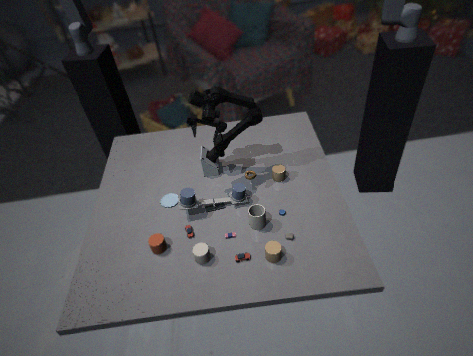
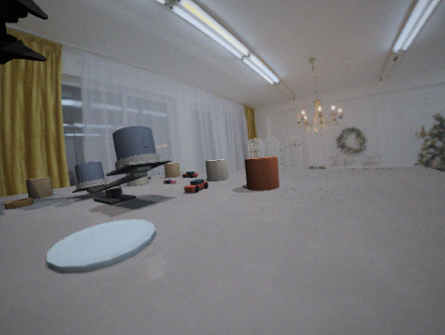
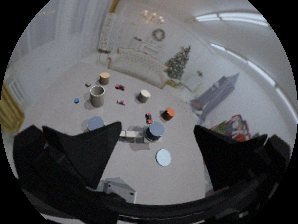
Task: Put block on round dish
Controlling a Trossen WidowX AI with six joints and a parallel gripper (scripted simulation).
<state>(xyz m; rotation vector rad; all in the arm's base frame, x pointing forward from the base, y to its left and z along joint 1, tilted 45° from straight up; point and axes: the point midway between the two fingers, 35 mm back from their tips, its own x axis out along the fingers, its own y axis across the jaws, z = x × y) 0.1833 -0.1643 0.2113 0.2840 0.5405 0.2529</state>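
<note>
1. Block: hidden from sight in every view; which cup covers it, I cannot tell.
2. Two matching blue-grey cylindrical cups stand on the ends of a small balance with a pale beam (image 1: 223,201) (image 2: 114,198) (image 3: 131,134). The dish-side cup (image 1: 187,197) (image 2: 135,142) (image 3: 155,130) sits on the raised end, leaning with its pan; the far cup (image 1: 238,191) (image 2: 89,173) (image 3: 95,124) sits on the lower end.
3. A flat, round, pale-blue dish (image 1: 169,200) (image 2: 102,244) (image 3: 163,157) lies on the table just beside the raised end, with its top bare.
4. The black gripper (image 1: 191,128) (image 2: 46,38) (image 3: 158,127) has its jaws wide apart with nothing between them. It hangs above the table, well apart from both cups and the dish.
5. The black jointed arm (image 1: 238,130) bends up and back over its mount.
6. On the side of the balance away from the mount are an orange-red cylinder (image 1: 157,244) (image 2: 262,173) (image 3: 168,114), an off-white cylinder (image 1: 201,253) (image 2: 217,169) (image 3: 144,96) and a small red toy car (image 1: 189,231) (image 2: 196,186) (image 3: 149,118). The open grey cylindrical vessel (image 1: 257,217) (image 2: 138,181) (image 3: 97,97) stands upright near the balance's lower end.
</note>
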